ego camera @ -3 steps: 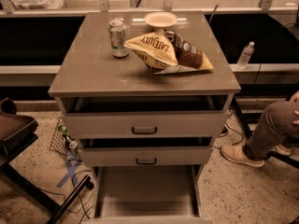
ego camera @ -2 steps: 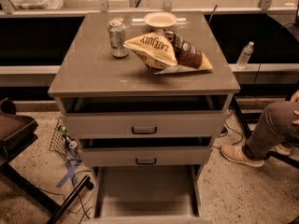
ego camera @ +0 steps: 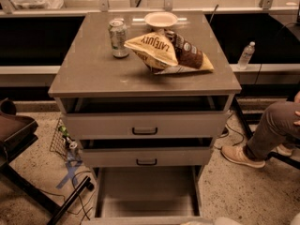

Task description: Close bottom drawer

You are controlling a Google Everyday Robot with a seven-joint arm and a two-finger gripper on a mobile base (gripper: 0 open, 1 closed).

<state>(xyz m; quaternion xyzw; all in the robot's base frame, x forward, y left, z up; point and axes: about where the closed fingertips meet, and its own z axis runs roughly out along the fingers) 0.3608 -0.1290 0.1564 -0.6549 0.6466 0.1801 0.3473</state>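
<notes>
At the near foot of the cabinet, the bottom drawer stands pulled far out toward the camera. Its long bare tray is open to view, and its front is cut off by the near edge of the view. Nothing lies in the part of the tray that shows.

Above it, the middle drawer and top drawer each sit a little way out of the frame, with dark gaps over their fronts. The task does not concern them.

I cannot make out the pincer near the drawer, so whether it is released or clenched cannot be told. A pale rounded shape sits at the near edge, right of the drawer, but I cannot say what it is.

By my reading, the task has hardly begun. The drawer is at or near full extension and nothing touches its front. Everything is left to do: reaching the front, then pushing it straight back, away from the camera, until it sits flush under the middle drawer.

The tabletop carries a can, a bowl and a chip bag, all well clear of the push. A seated person's leg is off to the right.
</notes>
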